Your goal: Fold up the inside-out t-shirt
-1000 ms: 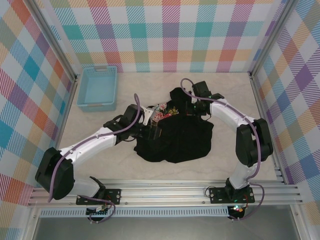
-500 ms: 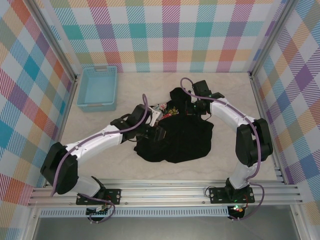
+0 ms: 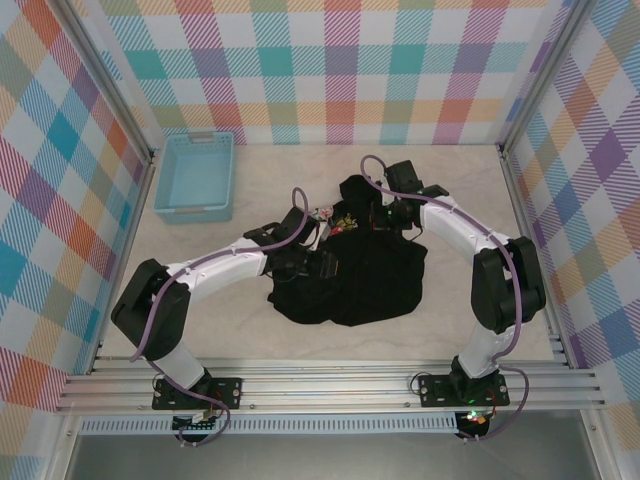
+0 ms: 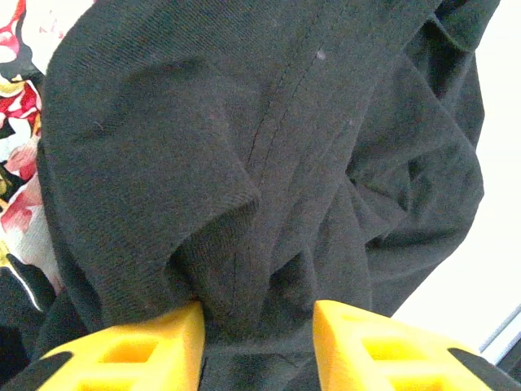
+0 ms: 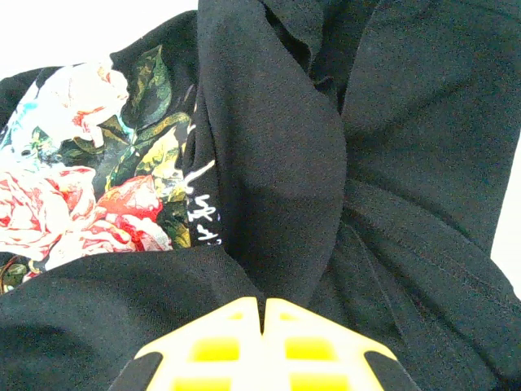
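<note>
We see the crumpled black cloth t-shirt (image 3: 350,285) in the middle of the tabletop (image 3: 230,335). The left gripper (image 4: 259,326), half-parted, straddles a ridge of it; the right gripper (image 5: 262,314), fingers pressed together, meets a fold. We cannot tell whether either grips.

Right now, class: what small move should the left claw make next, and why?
Probably close the left claw fully. Its fingers stand apart on either side of a raised fold of the black t-shirt, so the fold looks not yet firmly pinched.
</note>
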Tool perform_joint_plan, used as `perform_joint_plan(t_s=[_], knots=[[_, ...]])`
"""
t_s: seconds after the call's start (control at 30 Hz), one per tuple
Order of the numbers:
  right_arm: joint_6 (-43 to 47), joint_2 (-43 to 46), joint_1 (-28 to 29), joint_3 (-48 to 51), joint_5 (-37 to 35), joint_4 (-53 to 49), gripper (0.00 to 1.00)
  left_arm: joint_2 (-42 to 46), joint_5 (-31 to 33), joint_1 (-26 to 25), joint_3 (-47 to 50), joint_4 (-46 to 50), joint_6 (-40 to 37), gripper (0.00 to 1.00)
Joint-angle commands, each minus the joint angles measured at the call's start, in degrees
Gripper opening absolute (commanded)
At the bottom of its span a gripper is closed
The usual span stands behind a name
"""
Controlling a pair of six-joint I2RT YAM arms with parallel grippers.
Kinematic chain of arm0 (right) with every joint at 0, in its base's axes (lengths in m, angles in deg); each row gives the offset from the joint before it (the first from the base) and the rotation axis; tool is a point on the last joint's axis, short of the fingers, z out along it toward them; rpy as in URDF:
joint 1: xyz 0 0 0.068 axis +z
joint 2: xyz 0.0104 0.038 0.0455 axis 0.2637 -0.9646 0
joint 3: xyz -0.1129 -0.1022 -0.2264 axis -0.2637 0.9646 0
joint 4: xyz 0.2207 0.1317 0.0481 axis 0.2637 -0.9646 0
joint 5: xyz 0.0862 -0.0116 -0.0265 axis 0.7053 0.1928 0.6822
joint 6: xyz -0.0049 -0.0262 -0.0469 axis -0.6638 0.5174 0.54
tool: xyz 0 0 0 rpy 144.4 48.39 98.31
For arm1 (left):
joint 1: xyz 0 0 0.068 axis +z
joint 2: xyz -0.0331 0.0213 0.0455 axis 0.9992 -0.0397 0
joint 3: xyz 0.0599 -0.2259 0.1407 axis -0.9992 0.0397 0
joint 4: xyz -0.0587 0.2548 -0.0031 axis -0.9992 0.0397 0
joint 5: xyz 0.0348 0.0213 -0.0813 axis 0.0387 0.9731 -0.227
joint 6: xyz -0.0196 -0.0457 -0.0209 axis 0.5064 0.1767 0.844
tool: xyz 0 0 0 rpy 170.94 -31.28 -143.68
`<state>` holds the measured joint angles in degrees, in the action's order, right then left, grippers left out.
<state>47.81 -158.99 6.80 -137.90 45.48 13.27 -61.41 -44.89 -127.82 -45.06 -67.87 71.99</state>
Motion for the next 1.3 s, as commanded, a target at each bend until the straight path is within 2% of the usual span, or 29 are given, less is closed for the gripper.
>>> perform_joint_plan(t_s=[0.0,0.37,0.5,0.63,0.73,0.87,0.93,1.03,1.13,1.2,1.27], knots=[[0.54,1.18,-0.20,-0.13,1.21,0.52,0.00,-0.58,-0.61,-0.08,-1.45,-1.08,0.67,0.35],[0.28,1.29,-0.20,-0.11,1.47,0.53,0.00,-2.60,-1.39,-0.11,-1.88,-3.20,0.93,0.19],[0.35,1.35,-0.20,0.06,1.40,0.47,0.00,-1.86,-0.71,-0.12,-1.96,-3.14,0.61,0.10],[0.43,2.48,-0.20,0.15,1.21,0.59,0.00,2.49,-0.59,0.65,-0.92,-2.41,-0.12,0.00],[-0.22,4.45,-0.18,0.63,3.53,1.75,0.00,8.78,-3.50,3.43,0.75,-2.00,-0.14,0.00],[-4.38,8.32,0.12,3.37,14.71,8.73,0.00,20.67,-7.67,10.56,3.66,-2.34,2.79,0.00],[-6.45,8.71,1.04,3.96,20.61,11.63,0.04,25.41,-7.63,14.30,3.91,-1.14,4.12,0.00],[-6.55,9.64,2.09,3.36,23.77,10.08,0.20,30.55,-5.20,20.33,2.85,2.72,4.35,0.00],[-3.97,14.11,2.00,5.03,17.19,6.95,0.34,33.46,-4.33,26.70,1.80,4.72,4.91,0.00],[-2.31,17.21,1.87,6.79,8.73,4.41,0.42,34.25,-4.05,30.35,1.04,6.02,5.49,0.00],[-1.51,18.53,1.78,8.44,0.10,2.14,0.46,34.89,-3.58,32.65,0.95,6.22,5.93,0.00]])
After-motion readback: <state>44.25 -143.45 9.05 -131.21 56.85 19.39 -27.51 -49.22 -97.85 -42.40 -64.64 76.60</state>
